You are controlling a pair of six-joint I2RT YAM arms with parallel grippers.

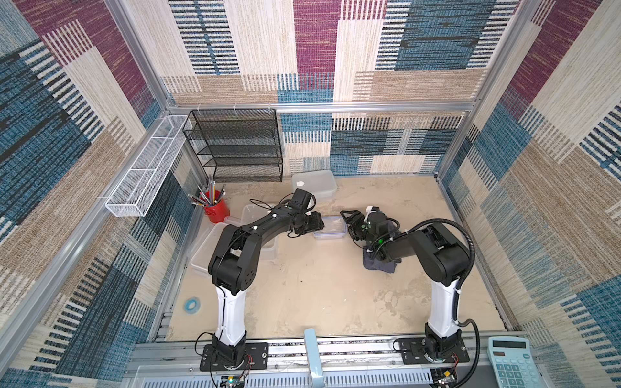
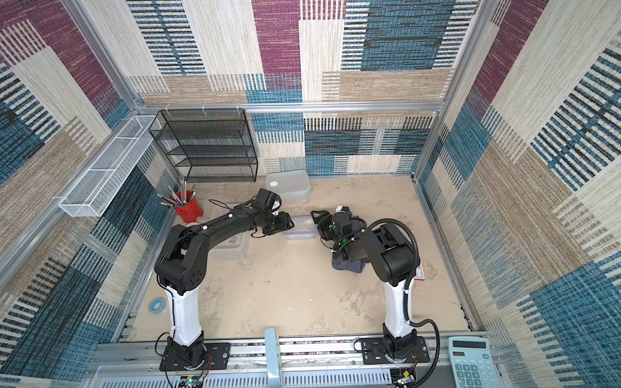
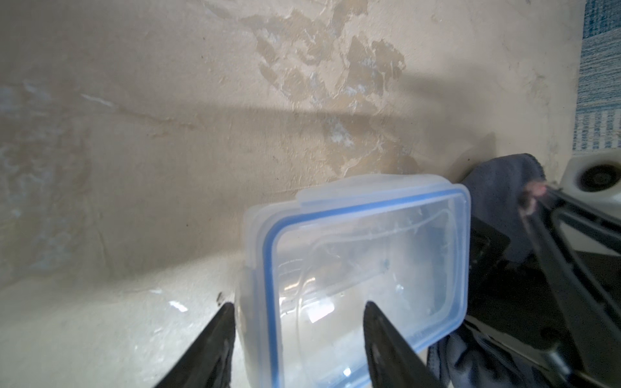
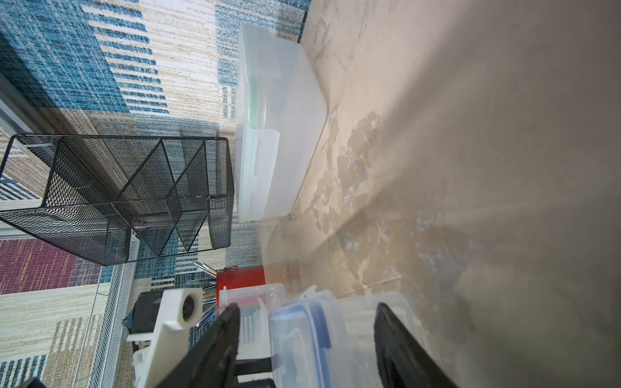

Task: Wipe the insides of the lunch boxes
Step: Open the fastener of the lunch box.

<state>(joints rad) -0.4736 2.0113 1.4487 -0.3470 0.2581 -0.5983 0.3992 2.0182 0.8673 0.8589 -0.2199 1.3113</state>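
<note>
In both top views the small translucent rectangular plastic lunch box with the blue-rimmed lid (image 1: 331, 228) is seen at mid-frame, flat on the mottled beige desk (image 1: 319, 295) with its lid uppermost. Its long axis is laid left to right, so that one short end is offered to each arm. The left pincer (image 1: 317, 227) is set at the left end and the right pincer (image 1: 346, 222) at the right, while a grey-blue cloth (image 1: 379, 265) is left beneath the right arm, judged to be kept ready until the lid is off. In the left wrist view the jaws are held apart, one against the box's outer wall, the other over the lid; whether anything is pinched cannot be told. In the right wrist view the jaws are spread astride the box's end at bottom centre, a gap being visible beside one, so nothing is clamped.
</note>
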